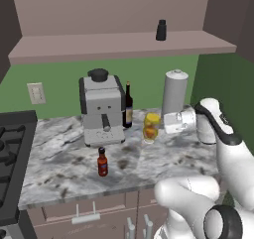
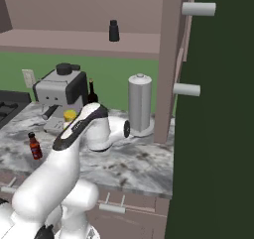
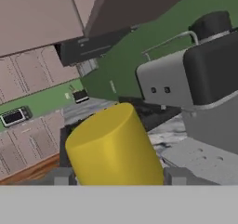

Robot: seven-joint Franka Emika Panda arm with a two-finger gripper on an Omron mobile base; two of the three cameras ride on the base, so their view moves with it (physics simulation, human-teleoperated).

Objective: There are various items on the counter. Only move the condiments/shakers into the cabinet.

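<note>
Three condiments matter here, and they stand in three different places. Largest first: the cabinet [image 1: 119, 47] runs wide above the green wall, its shelf board bare except for the black shaker [image 1: 161, 29], upright near the right end. Below it the worktop [image 1: 59, 158] carries the coffee machine [image 1: 101, 109], the pale canister [image 1: 174, 91] and the wine bottle [image 1: 128, 105] tucked behind the machine.

The yellow bottle [image 1: 151, 126] sits between the coffee machine and the canister, right at the hand [image 1: 163, 123], which reaches in sideways from the right. In the hand view the yellow bottle fills the space between the finger tips [image 3: 179, 175], which sit close on either side of it; I cannot tell whether they are pressing on it or just bracketing it. In the base views the bottle looks upright, long axis vertical.

It is a short, smooth cylinder, probably light and stiff, but slippery. A hold across the middle of the body, square to its axis, seems safest.

The red sauce bottle [image 1: 102, 162] stands upright near the worktop's front edge, well apart from the rest. Slimmer and capped, it looks easy to tip; I would grip low on the body.
</note>
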